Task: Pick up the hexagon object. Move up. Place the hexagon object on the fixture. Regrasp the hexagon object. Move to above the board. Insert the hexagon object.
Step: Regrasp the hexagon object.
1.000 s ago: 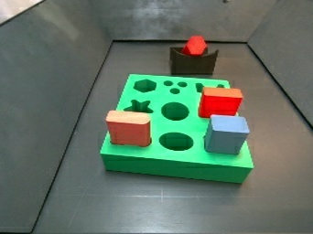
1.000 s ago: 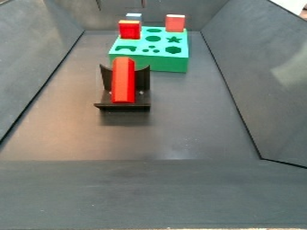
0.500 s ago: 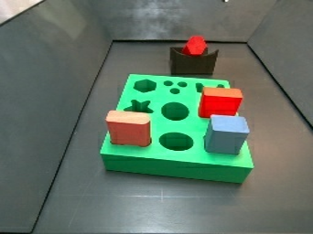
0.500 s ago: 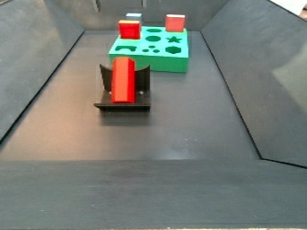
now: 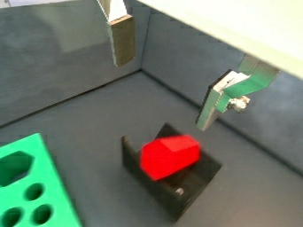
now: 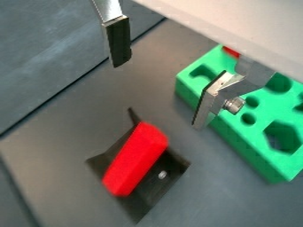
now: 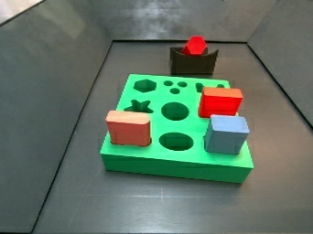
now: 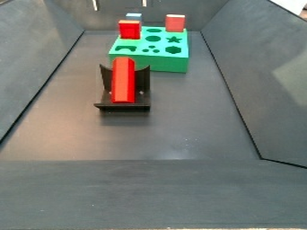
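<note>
Hexagon object (image 6: 134, 158) resting on fixture (image 6: 158, 182), gripper (image 6: 166, 75) above, jaws apart

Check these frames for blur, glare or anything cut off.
Both wrist views: the open gripper looks fairly sharp, the red hexagon piece on the fixture soft. Both side views: even light, dull floor sheen, green board clear, gripper almost wholly out of frame.

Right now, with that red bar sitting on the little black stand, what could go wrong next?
The gripper hangs open above the hexagon object, which lies in the fixture, touching nothing. Risks, as I judge them:
1. A finger could come down on the bar rather than beside it.
2. An off-centre grasp might tilt it, spoiling insertion into the board.
</note>
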{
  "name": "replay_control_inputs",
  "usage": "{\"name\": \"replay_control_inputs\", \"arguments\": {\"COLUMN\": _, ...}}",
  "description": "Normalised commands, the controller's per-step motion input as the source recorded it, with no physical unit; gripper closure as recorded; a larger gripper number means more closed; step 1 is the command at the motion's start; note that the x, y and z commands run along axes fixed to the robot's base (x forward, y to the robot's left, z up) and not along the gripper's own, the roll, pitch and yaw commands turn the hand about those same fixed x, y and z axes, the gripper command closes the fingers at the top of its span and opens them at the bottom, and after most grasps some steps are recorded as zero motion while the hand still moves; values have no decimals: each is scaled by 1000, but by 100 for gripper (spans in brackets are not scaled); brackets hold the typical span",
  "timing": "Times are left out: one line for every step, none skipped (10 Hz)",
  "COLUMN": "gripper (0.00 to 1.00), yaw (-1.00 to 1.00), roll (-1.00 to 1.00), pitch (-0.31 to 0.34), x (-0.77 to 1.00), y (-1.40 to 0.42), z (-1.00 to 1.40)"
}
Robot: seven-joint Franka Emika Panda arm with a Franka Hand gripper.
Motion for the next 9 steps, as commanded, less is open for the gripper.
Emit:
{"name": "replay_control_inputs", "arguments": {"gripper": 0, "yaw": 47, "roll": 1000, "pitch": 47, "x": 33, "y": -23, "z": -10}}
{"name": "replay_control_inputs", "arguments": {"gripper": 0, "yaw": 50, "roll": 1000, "pitch": 54, "x": 46, "y": -24, "z": -12}}
{"name": "replay_control_inputs", "arguments": {"gripper": 0, "yaw": 54, "roll": 1000, "pitch": 64, "x": 59, "y": -27, "z": -13}}
{"name": "replay_control_inputs", "arguments": {"gripper": 0, "yaw": 60, "roll": 1000, "pitch": 77, "x": 75, "y": -28, "z": -19}}
{"name": "replay_control_inputs", "arguments": {"gripper": 0, "yaw": 67, "roll": 1000, "pitch": 92, "x": 89, "y": -32, "z": -19}}
{"name": "replay_control_inputs", "arguments": {"gripper": 0, "yaw": 81, "roll": 1000, "pitch": 118, "x": 101, "y": -36, "z": -16}}
{"name": "replay_control_inputs", "arguments": {"gripper": 0, "yaw": 94, "roll": 1000, "pitch": 137, "x": 108, "y": -39, "z": -18}}
{"name": "replay_control_inputs", "arguments": {"gripper": 0, "yaw": 115, "roll": 1000, "pitch": 159, "x": 114, "y": -39, "z": -24}}
{"name": "replay_control_inputs", "arguments": {"gripper": 0, "yaw": 154, "roll": 1000, "pitch": 189, "x": 114, "y": -43, "z": -21}}
